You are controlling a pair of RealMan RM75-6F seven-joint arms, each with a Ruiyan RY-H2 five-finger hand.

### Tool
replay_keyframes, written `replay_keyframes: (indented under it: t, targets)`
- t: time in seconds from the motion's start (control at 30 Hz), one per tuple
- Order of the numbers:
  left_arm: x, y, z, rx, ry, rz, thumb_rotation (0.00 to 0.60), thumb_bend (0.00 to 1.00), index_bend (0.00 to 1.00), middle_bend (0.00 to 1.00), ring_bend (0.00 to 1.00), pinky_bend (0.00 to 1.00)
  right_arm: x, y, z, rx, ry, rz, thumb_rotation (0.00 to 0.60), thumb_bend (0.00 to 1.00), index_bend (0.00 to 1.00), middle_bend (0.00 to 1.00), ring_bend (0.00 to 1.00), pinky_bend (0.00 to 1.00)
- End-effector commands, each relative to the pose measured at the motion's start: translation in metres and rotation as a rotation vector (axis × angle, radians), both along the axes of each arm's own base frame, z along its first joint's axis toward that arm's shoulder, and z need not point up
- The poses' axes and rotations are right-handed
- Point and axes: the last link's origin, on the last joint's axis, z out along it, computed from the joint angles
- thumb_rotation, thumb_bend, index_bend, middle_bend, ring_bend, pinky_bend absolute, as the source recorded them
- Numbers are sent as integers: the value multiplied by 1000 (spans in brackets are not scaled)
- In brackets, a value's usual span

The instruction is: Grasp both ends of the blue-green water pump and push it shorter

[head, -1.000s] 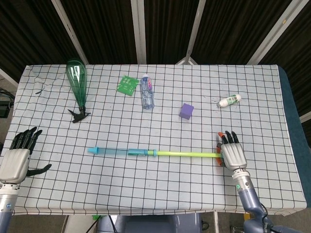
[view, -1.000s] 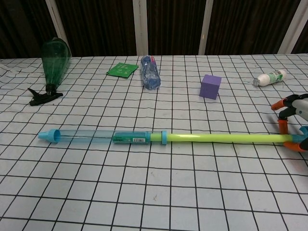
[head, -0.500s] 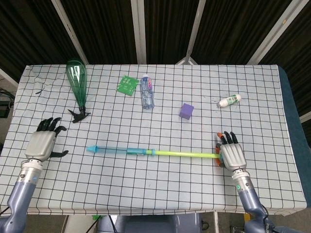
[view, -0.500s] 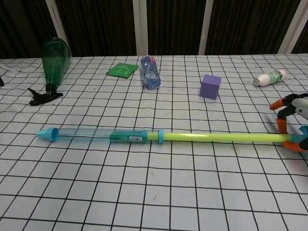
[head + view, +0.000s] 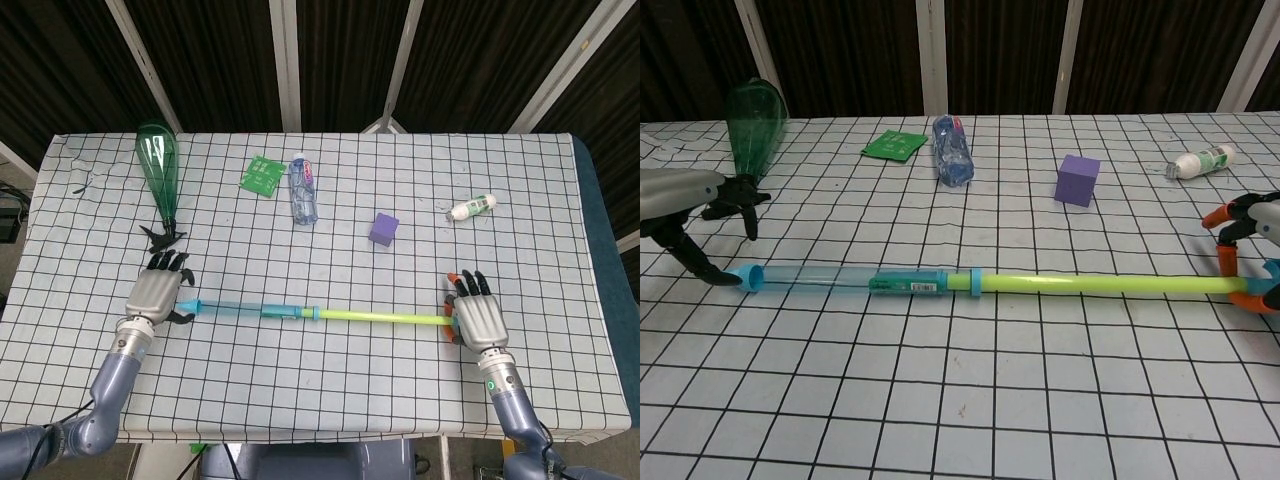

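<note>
The water pump (image 5: 260,312) (image 5: 840,282) lies across the near middle of the table. Its clear blue barrel points left and its yellow-green rod (image 5: 1110,287) is drawn far out to the right. My left hand (image 5: 157,293) (image 5: 680,195) is at the barrel's blue tip (image 5: 743,277). Its fingers are spread, with the thumb just beside the tip, and it grips nothing. My right hand (image 5: 477,320) (image 5: 1262,225) covers the blue handle (image 5: 1228,250) at the rod's end, fingers bent over it.
A green spray bottle (image 5: 158,170) lies at the back left, just behind my left hand. A green packet (image 5: 262,175), a plastic bottle (image 5: 303,190), a purple cube (image 5: 384,229) and a small white bottle (image 5: 471,208) lie further back.
My left hand has swept in from the table's left edge to the barrel's blue tip. The pump has shifted slightly. My right hand has stayed on the handle.
</note>
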Motion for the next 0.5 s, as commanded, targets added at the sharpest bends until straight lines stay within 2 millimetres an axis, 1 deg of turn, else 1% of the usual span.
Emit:
replay_keyframes:
  t: [0.03, 0.13, 0.27, 0.5]
  targets:
    - [4, -2, -8, -13, 9, -9, 600, 272, 408, 87, 0, 0, 0, 0, 0, -2, -1, -1, 600, 406, 622, 187, 0, 0]
    - [6, -2, -14, -23, 7, -6, 600, 286, 423, 93, 0, 0, 0, -1, 1, -3, -6, -2, 600, 406, 622, 187, 0, 0]
    - [8, -2, -21, -23, 7, -5, 600, 317, 466, 106, 0, 0, 1, 0, 1, -2, -7, 0, 600, 407, 622, 187, 0, 0]
    - [7, -2, -24, -14, 21, -13, 600, 408, 529, 115, 0, 0, 0, 0, 1, -2, -5, -2, 600, 407, 622, 188, 0, 0]
